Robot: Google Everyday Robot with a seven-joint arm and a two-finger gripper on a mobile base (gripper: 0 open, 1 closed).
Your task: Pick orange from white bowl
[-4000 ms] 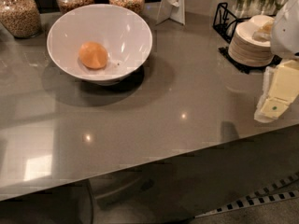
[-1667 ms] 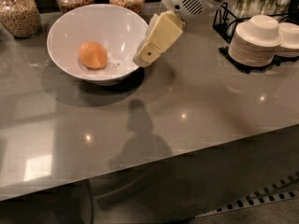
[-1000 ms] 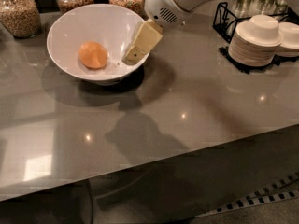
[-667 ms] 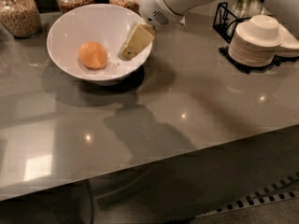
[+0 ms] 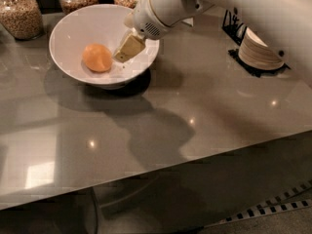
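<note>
The orange [image 5: 97, 57] lies inside the large white bowl [image 5: 73, 28] at the back left of the grey counter. My gripper [image 5: 127, 49], with tan fingers on a white arm, hangs over the bowl's right half, just right of the orange and a little apart from it. It holds nothing.
Three glass jars of grains [image 5: 18, 12] stand behind the bowl. A stack of small white plates [image 5: 259, 52] sits on a black rack at the back right. The counter's front edge [image 5: 161, 172] runs across the lower part of the view.
My gripper has moved left from the counter's right side, past the bowl's right rim, to over the bowl close to the orange. The orange and bowl have not moved.
</note>
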